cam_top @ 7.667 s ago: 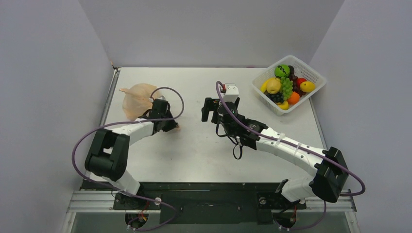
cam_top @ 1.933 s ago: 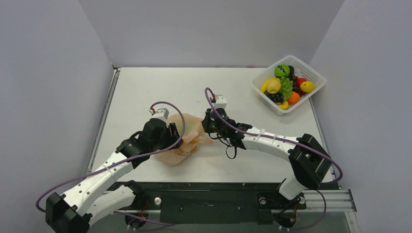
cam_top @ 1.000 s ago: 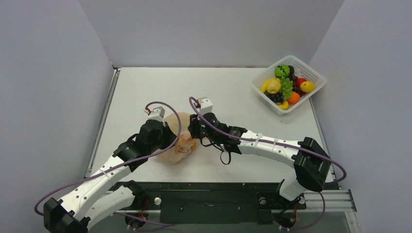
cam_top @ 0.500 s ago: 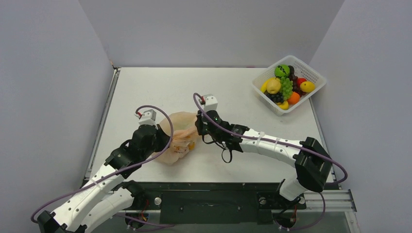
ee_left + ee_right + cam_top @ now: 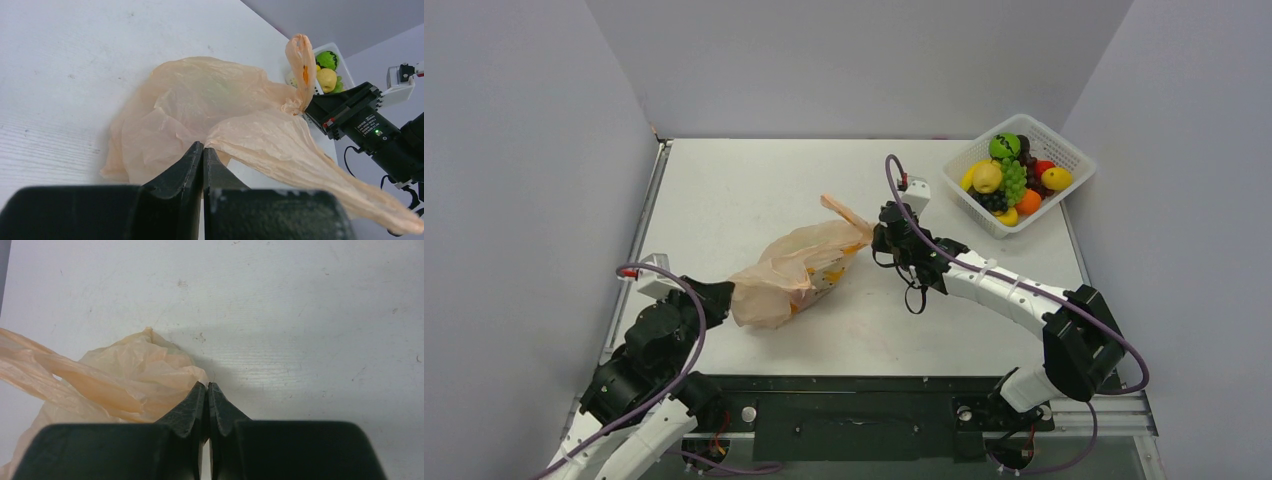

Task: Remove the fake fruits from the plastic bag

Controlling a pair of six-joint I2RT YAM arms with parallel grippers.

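The plastic bag (image 5: 789, 272) now hangs stretched out above the table (image 5: 754, 180), just toward 7 o'clock of centre in the top view, its long axis running from 8 o'clock to 2 o'clock. Half a second ago it was a rounded heap with both arms crowded over it. Since then the arms have drawn apart and pulled the film taut between them. One handle loop stands up free at the 2 o'clock end.

The fake fruits (image 5: 828, 274) are in the white basket; the yellow-orange patches on the film near that end are only print. None shows in the bag.

The left gripper (image 5: 202, 149) is pinched tight on a fold of film at the 8 o'clock end. The right gripper (image 5: 206, 387) is likewise closed on film at the 2 o'clock end, with no gap between its fingers.

I judge this a spreading move: with the bag drawn long, its mouth may be found and opened. Thin film could slip or tear.

The white basket (image 5: 1064, 140) of fruit sits well apart at 2 o'clock.
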